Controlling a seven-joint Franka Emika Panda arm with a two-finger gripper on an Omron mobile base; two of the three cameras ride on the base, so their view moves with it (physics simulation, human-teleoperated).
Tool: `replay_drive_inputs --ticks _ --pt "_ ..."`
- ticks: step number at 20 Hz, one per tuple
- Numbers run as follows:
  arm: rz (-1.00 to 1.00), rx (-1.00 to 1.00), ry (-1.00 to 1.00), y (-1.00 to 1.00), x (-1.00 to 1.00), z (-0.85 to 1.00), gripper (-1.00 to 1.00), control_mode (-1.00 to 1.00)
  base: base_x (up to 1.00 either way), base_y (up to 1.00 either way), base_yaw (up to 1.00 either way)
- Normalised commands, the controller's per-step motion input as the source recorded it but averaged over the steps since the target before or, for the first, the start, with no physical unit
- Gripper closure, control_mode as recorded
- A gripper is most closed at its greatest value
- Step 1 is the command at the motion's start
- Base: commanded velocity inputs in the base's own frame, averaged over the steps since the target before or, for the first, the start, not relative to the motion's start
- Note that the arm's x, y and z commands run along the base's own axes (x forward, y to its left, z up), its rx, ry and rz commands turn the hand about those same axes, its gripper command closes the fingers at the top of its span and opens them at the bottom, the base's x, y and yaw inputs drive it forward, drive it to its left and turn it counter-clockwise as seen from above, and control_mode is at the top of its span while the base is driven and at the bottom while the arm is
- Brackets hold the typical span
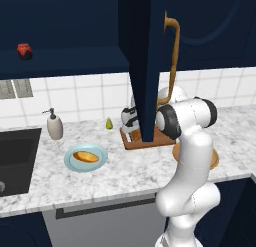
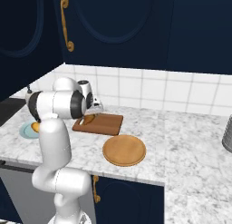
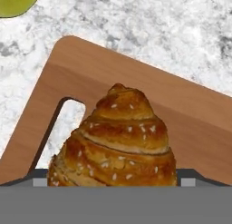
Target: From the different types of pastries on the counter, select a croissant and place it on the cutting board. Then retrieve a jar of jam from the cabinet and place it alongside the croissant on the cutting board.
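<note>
Croissant on the cutting board, jam on the cabinet shelf

The cabinet (image 1: 145,51) stands open with the jar of jam (image 1: 24,51) inside; on the counter (image 2: 181,141) the cutting board (image 3: 190,123) carries the croissant (image 3: 118,141), which sits between the gripper's (image 3: 115,180) wide-spread jaws, grip unclear.

Arm rises from its white base, bends at a dark-jointed elbow and reaches forward and down toward the back of the desk. Wrist and gripper (image 1: 131,122) sit low, largely hidden in the left base view; in the right base view the hand (image 2: 89,100) shows just past the elbow. Jaws stand wide apart — gripping nothing.
</note>
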Motion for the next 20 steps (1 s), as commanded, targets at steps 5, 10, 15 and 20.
replay_drive_inputs --ticks 5,10,15,20 --pt "0.01 0.00 -0.16 0.00 -0.17 0.58 -1.00 -1.00 0.00 0.00 0.00" --pt "0.00 0.00 -0.08 0.00 -0.18 0.20 -1.00 -1.00 0.00 0.00 0.00" --pt "0.02 0.01 -0.11 -0.18 -0.14 0.08 -1.00 -1.00 0.00 0.00 0.00" --pt "0.14 0.01 -0.30 -0.02 -1.00 0.72 -1.00 -1.00 0.00 0.00 0.00"
